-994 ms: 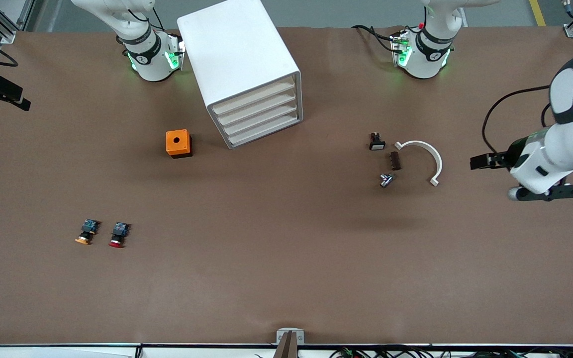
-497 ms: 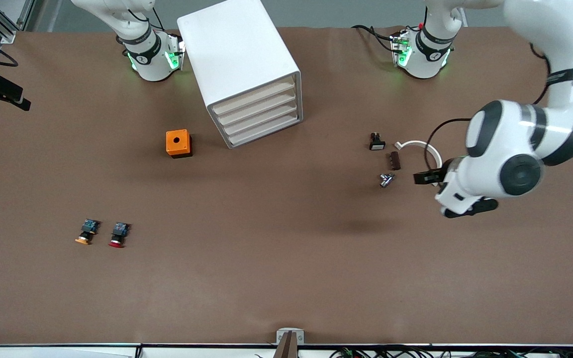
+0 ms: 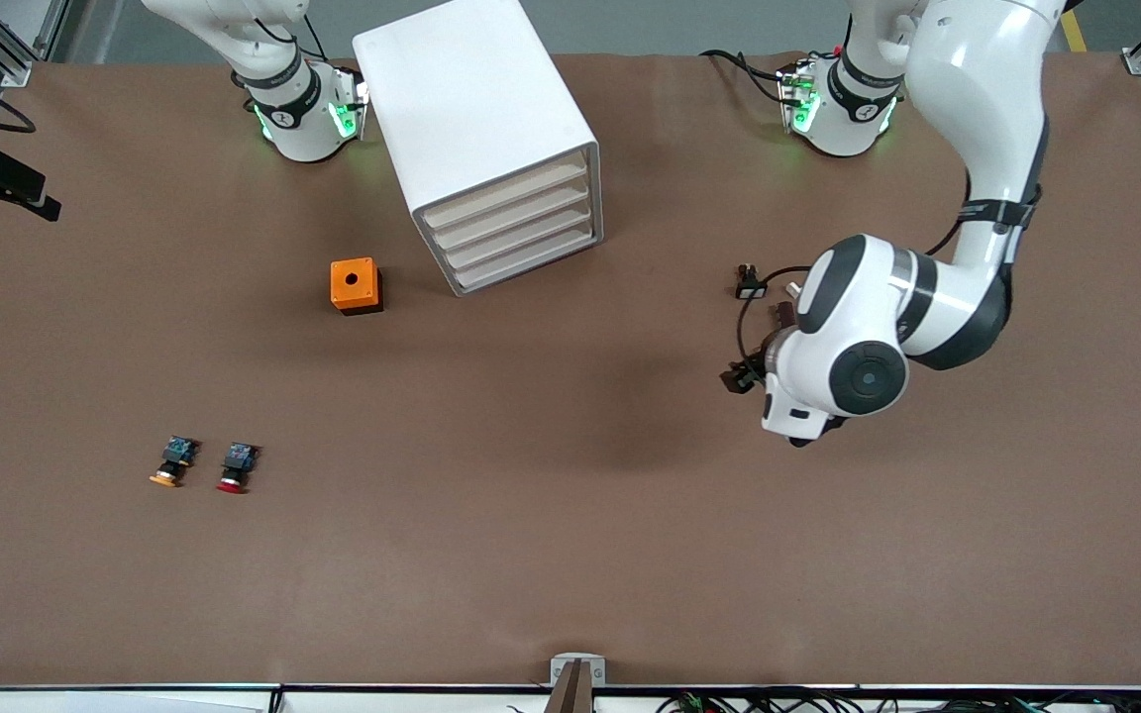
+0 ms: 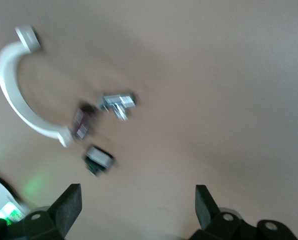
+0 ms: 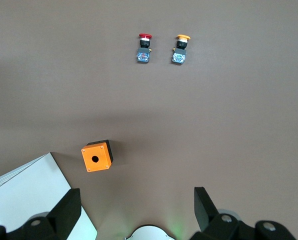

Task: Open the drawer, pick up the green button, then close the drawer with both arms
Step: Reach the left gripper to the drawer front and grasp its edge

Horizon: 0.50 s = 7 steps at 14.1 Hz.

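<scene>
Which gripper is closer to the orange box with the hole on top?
The right one. The right gripper is open, high above the table by the orange box. The left gripper, also open, is over small parts toward the left arm's end.

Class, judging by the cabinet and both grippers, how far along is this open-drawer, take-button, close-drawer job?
Nothing is done: the drawer, lowest in the cabinet, sits flush. In hand: the left gripper, open and empty, hangs over small parts near the white curved bracket; the right gripper waits open above the orange box. Opening, taking, closing remain.
</scene>
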Each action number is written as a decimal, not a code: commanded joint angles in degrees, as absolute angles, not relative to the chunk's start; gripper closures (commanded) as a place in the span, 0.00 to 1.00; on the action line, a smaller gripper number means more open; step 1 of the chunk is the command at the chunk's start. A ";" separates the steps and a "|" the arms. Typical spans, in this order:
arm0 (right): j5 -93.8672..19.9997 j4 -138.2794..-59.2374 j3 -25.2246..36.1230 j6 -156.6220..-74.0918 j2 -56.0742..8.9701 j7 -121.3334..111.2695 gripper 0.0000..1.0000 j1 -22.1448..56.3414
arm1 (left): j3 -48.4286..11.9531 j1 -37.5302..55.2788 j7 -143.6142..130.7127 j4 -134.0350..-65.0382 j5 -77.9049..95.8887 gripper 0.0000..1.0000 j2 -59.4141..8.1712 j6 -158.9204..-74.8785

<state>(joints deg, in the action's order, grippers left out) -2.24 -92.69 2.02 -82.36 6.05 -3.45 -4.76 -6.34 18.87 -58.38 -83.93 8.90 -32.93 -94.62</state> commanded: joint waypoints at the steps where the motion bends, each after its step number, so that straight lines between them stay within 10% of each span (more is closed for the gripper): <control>1: -2.37 -93.78 1.58 -83.23 7.47 -4.13 0.00 -5.36 | -5.98 20.74 -67.73 -79.55 14.74 0.00 -36.73 -92.64; 7: -1.76 -93.78 1.58 -84.02 7.65 -4.22 0.00 -5.45 | -6.15 25.22 -89.97 -74.62 24.23 0.00 -42.18 -92.29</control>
